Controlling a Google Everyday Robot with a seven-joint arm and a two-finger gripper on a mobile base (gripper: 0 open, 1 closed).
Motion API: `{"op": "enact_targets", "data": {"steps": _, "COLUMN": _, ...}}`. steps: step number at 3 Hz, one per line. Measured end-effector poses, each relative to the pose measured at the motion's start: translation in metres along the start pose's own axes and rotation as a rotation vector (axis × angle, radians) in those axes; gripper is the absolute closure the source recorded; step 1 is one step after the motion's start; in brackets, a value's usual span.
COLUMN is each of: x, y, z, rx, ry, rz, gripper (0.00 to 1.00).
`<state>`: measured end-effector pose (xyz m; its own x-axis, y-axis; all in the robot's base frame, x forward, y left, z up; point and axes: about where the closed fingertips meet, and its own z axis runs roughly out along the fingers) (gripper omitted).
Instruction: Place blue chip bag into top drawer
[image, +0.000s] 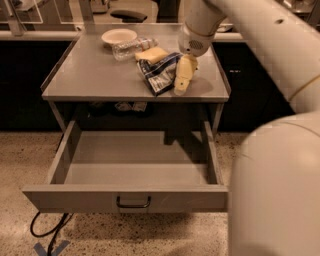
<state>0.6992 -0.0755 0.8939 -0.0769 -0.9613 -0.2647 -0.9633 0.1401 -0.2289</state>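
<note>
The blue chip bag, crumpled dark blue foil with white panels, lies on the grey table top right of centre. My gripper hangs from the cream arm over the table, just right of the bag, its fingers pointing down beside the bag's right edge. The top drawer below the table is pulled wide open and holds nothing; its flat front panel carries a small dark bar handle.
A white bowl, a clear plastic bottle and a yellow sponge sit at the back of the table. My arm's large cream body fills the right side. A black cable lies on the speckled floor.
</note>
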Motion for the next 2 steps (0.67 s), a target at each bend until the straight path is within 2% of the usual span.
{"op": "enact_targets", "data": {"steps": 1, "x": -0.021, "y": -0.03, "z": 0.025, "rx": 0.019, "ry": 0.015, "rz": 0.022, "gripper": 0.0}}
{"op": "enact_targets", "data": {"steps": 2, "x": -0.025, "y": -0.052, "z": 0.052, "rx": 0.055, "ry": 0.009, "rz": 0.071, "gripper": 0.0}}
